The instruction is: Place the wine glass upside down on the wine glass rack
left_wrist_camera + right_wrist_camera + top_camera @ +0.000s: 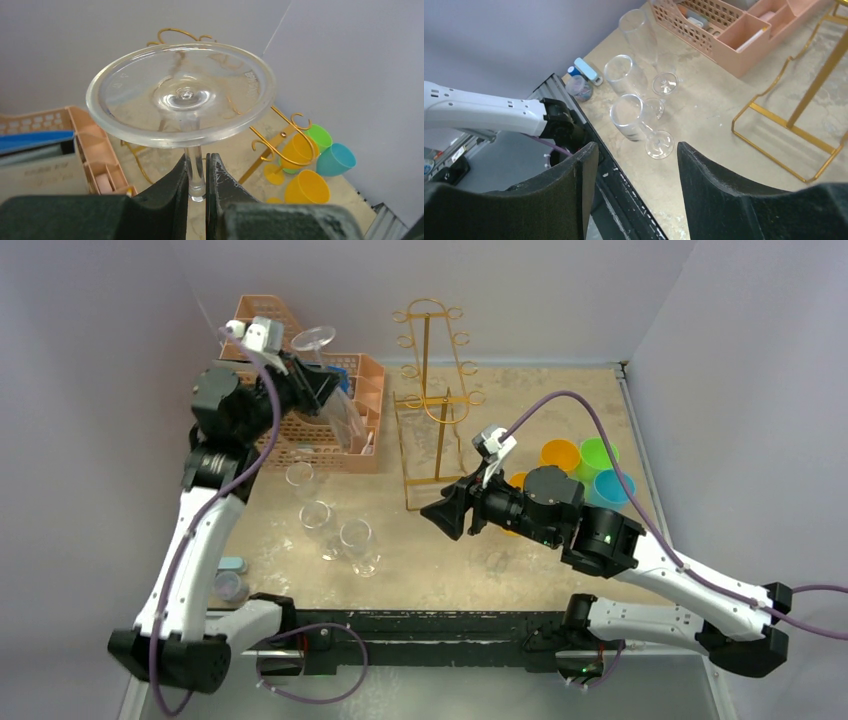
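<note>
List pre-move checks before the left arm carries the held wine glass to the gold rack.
1. Left jaws shut on the wine glass stem: ok.
2. Glass foot up, bowl down: ok, though tilted.
3. Wine glass rack upright, visible hooks bare: ok.
4. Right jaws open, holding nothing: ok.
5. Right arm clear of the rack base: cannot tell, close in the top view.
</note>
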You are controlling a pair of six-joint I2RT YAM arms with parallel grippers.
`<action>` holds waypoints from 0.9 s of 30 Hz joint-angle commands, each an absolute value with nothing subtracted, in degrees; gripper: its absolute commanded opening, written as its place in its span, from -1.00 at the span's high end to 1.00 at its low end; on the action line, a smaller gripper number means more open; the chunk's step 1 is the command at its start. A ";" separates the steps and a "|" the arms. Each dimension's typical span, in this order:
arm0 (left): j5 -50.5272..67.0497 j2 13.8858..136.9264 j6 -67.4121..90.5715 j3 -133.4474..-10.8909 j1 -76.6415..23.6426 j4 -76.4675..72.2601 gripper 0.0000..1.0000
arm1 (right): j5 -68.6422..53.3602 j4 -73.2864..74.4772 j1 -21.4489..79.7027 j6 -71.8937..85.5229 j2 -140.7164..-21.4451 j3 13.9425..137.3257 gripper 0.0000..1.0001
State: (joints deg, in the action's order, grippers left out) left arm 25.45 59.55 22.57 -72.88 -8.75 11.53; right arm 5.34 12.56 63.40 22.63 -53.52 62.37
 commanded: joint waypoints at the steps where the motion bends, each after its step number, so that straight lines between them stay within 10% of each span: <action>1: 34.06 68.54 18.33 -76.75 -8.79 -8.86 1.00 | 8.54 17.20 63.62 26.24 -53.79 65.82 -0.23; 27: 40.40 101.96 1.96 -97.30 -9.14 -16.22 1.00 | 14.85 16.61 63.72 35.60 -55.76 62.33 -0.10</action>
